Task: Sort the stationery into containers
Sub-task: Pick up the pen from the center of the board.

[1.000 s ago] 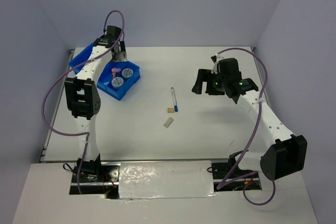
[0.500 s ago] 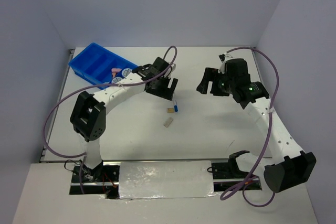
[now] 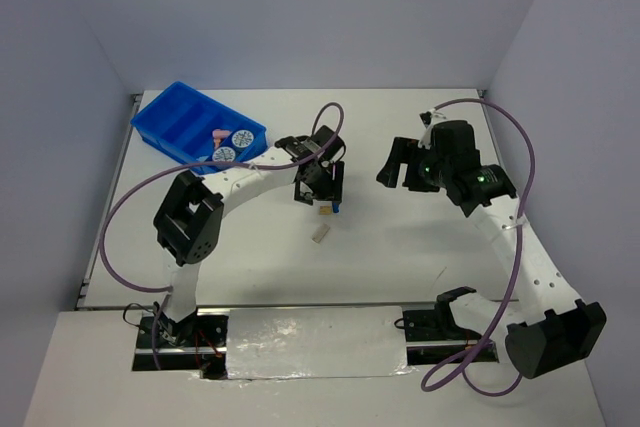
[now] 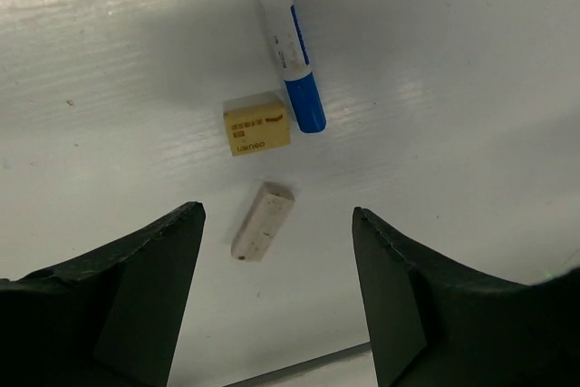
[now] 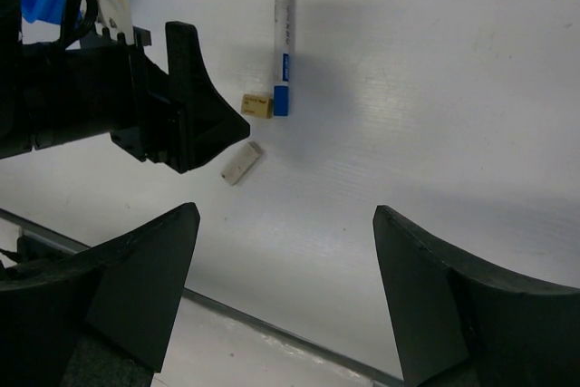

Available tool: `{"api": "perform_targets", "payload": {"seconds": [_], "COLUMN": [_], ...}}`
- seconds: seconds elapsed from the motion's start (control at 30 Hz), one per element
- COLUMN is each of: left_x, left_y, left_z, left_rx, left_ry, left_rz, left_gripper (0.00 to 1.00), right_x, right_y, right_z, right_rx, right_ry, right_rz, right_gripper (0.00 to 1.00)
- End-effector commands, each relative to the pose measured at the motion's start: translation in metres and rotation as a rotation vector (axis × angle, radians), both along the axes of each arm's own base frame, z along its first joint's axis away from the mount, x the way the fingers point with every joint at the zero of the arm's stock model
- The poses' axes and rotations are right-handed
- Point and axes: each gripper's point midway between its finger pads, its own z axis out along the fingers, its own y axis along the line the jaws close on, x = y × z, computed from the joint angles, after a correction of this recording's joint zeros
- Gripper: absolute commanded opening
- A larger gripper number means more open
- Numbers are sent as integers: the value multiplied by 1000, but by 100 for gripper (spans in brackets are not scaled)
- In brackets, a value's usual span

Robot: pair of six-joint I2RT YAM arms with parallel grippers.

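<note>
The blue tray (image 3: 178,119) stands at the far left and holds two round discs (image 3: 232,145) and a pink stick (image 3: 215,135). The white-and-blue pen (image 4: 280,33), the tan cube (image 4: 256,123) and the grey block (image 4: 263,221) lie on the table at mid-table. My left gripper (image 3: 320,185) is open and empty, hovering over them and hiding most of the pen in the top view. Its jaws stand to either side of the grey block (image 3: 320,234) from above. My right gripper (image 3: 395,165) is open and empty, raised to the right of these items. The orange stick is out of view.
In the right wrist view the left gripper (image 5: 181,115) sits just left of the cube (image 5: 257,105), pen (image 5: 283,43) and block (image 5: 241,162). The table's near edge runs along the bottom, with both arm bases behind it.
My left arm has swung from the blue tray to mid-table and now hovers over the pen and cube. The right arm has shifted slightly.
</note>
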Motion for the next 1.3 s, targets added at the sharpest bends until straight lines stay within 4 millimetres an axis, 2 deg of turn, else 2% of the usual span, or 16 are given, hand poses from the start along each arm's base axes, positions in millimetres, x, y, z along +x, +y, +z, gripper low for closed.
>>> {"api": "perform_targets", "payload": {"seconds": [0.0, 0.07, 0.13, 0.33, 0.37, 0.4, 0.43, 0.47, 0.57, 0.67, 0.77, 0.97, 1.07, 1.13, 1.17, 1.27], "left_x": [4, 9, 15, 55, 59, 68, 72, 80, 90, 88, 86, 84, 81, 79, 78, 78], "left_y": [4, 3, -1, -28, -27, -28, -28, -32, -21, -9, -4, -11, -9, -9, -9, -17], "left_z": [-4, -2, 2, 4, -15, -8, -12, -19, -40, -60, -66, -79, -85, -90, -91, -90], "left_rx": [11, -3, -14, -26, 13, 31, 46, 61, 144, 199, 214, 189, 191, 200, 203, 169], "left_ry": [12, -9, -34, -90, -65, -79, -78, -77, -64, -18, -21, -9, 4, 9, 12, 13], "left_rz": [85, 99, 95, 87, 94, 106, 112, 115, 157, 189, 202, 173, 173, 164, 154, 118], "left_gripper": [78, 79, 79, 74, 72, 70, 68, 66, 55, 53, 55, 56, 48, 37, 26, 14], "right_x": [-6, -6, -5, -3, -4, -4, -5, -6, -9, -12, -14, -14, -13, -12, -11, -10], "right_y": [0, 0, 1, 2, 1, 0, 0, 0, 2, 1, -1, 2, 3, 4, 5, 8], "right_z": [-6, -17, -18, -11, -11, -10, -10, -9, -5, 3, 9, 13, 14, 17, 18, 18], "right_rx": [4, -7, 5, 1, 0, -4, -5, -3, 8, 10, 2, 13, 15, 20, 24, 33], "right_ry": [5, 37, 34, 19, 19, 14, 10, 8, 1, -17, -32, -39, -40, -50, -52, -54], "right_rz": [1, -2, -1, 6, 7, 6, 6, 8, 18, 23, 28, 45, 46, 52, 56, 62], "right_gripper": [85, 85, 84, 84, 84, 84, 84, 84, 83, 83, 83, 83, 83, 83, 83, 83]}}
